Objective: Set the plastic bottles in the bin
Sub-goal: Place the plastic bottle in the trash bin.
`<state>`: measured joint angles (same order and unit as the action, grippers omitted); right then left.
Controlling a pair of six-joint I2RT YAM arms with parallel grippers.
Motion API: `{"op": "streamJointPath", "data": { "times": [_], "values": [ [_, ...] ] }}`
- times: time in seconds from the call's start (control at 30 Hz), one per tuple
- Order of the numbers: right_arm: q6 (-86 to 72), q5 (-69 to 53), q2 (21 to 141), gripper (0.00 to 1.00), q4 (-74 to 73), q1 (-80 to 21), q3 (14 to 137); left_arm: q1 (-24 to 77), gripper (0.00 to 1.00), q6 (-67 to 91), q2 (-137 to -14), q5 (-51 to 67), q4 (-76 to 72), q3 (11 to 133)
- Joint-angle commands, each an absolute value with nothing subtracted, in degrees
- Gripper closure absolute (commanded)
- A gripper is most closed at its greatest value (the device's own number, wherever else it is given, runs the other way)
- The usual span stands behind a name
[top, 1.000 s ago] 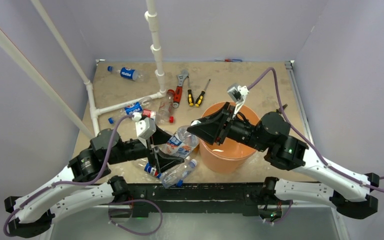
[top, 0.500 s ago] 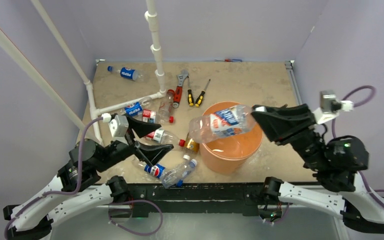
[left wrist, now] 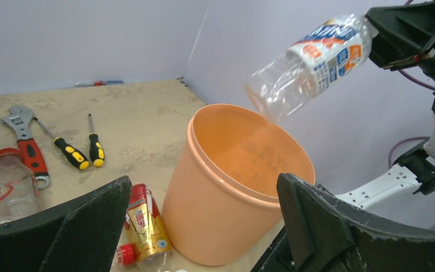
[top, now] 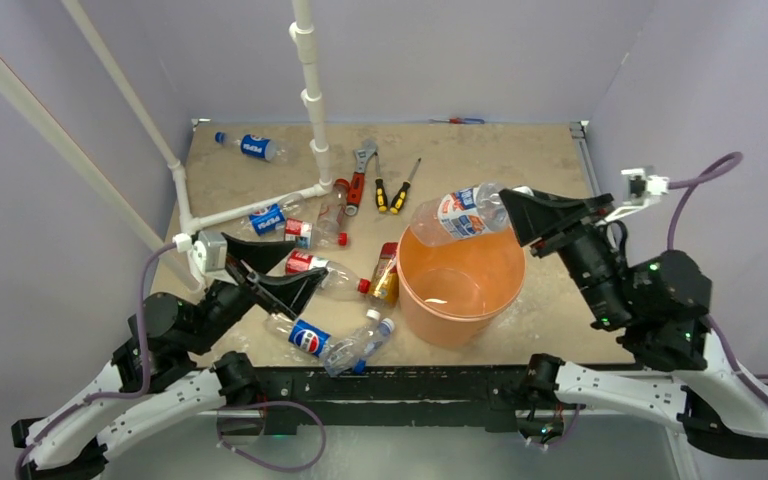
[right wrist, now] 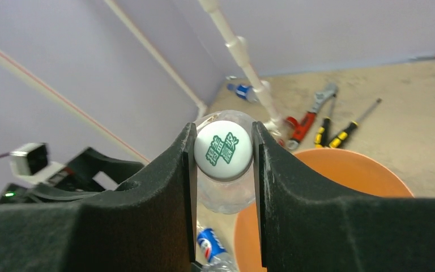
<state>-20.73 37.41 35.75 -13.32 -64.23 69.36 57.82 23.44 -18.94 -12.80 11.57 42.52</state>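
– Noting the setting first: we see a tan, mottled table (top: 520, 160) boxed in by lilac walls (top: 460, 60). A white pipe frame (top: 310, 100) stands far left, with a wrench (top: 358, 172) and two screwdrivers (top: 395, 190) lying beyond the bin (top: 438, 325).
– And the right gripper (top: 508, 212)?
– We log it clamped on the cap end of a clear bottle (top: 455, 216); the white cap shows between its fingers. The bottle tilts base-down, pointing left, above the bin's far rim and clear of it.
– Left gripper (top: 300, 272)?
– Jaws wide apart, holding nothing, above a red-labelled bottle (top: 312, 266) left of the bin. An amber bottle (top: 385, 278) lies just beside the bin, and a Pepsi bottle (top: 305, 338) lies nearer.
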Motion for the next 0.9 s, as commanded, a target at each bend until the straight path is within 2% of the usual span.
{"op": "streamJointPath", "data": {
  "times": [0.0,0.17,0.7,0.87],
  "values": [
    [-18.4,43.6,39.9,1.00,-18.8,-64.5,71.5,57.8,0.01,25.6,-17.8,-17.0,10.2,40.7],
    [-19.7,46.0,44.2,1.00,-23.8,-64.5,71.2,57.8,0.02,27.1,-18.1,-18.7,10.5,39.3],
    [-24.0,44.8,47.7,1.00,-18.5,-64.5,56.0,57.8,0.04,32.8,-17.9,-19.3,9.8,33.1],
    [-24.4,44.5,51.7,1.00,-16.5,-64.4,55.3,57.8,0.05,33.0,-18.9,-19.1,9.8,33.4]
  ]
}}
